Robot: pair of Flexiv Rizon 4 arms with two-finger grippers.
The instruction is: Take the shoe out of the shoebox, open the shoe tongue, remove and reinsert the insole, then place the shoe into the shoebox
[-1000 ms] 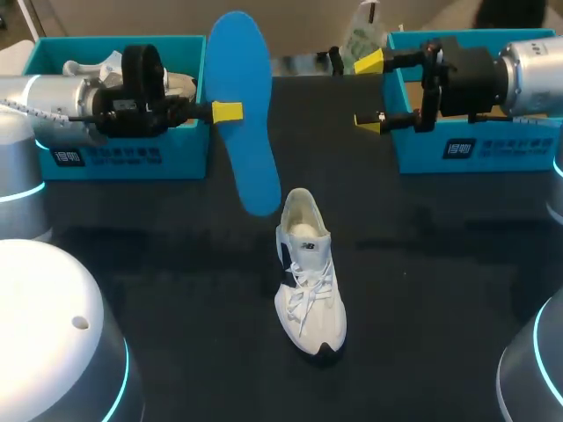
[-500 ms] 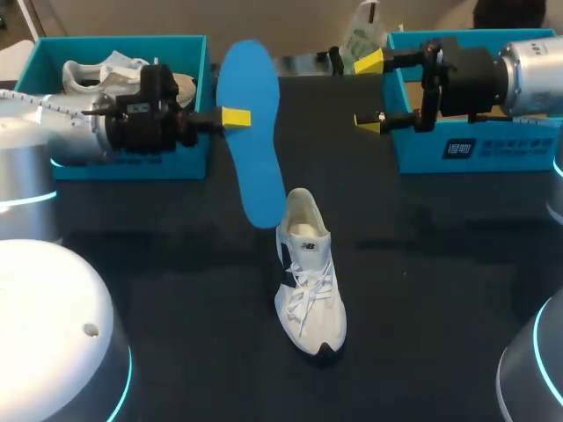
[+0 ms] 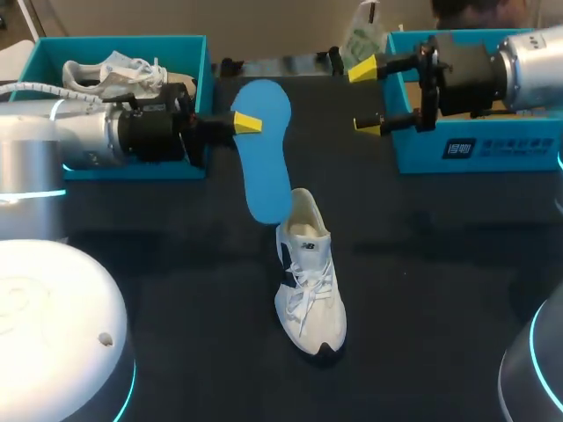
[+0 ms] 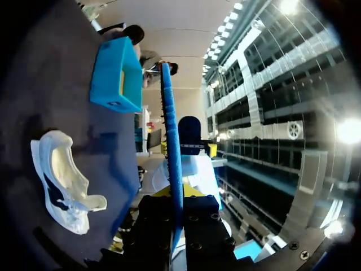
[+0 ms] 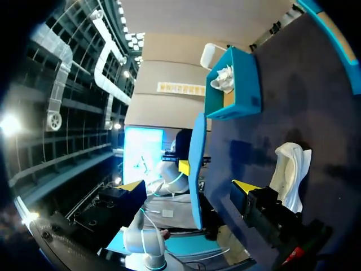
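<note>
Left gripper (image 3: 247, 123): fingers pressed onto the blue insole (image 3: 266, 158) from two sides, gripping it at its edge near the wider end. In the left wrist view the insole (image 4: 169, 124) was seen edge-on, standing straight out from between the fingers. In the head view it hung above the table (image 3: 440, 290), with its narrower end down beside the heel opening of the white shoe (image 3: 308, 272). Contact between insole and shoe could not be determined.

The white shoe stood upright on its sole near the middle of the table, laces tied, heel toward the far side and toe toward the near edge.

Left arm lay in front of the left shoebox (image 3: 114, 40), which held a second white shoe (image 3: 110, 70).

Right gripper (image 3: 367, 98): fingers spread wide with nothing between them, held in the air at the inner front corner of the right shoebox (image 3: 475, 154), well apart from the shoe on the table. In the right wrist view the insole (image 5: 197, 169) appeared ahead of this gripper, not touched by it.
</note>
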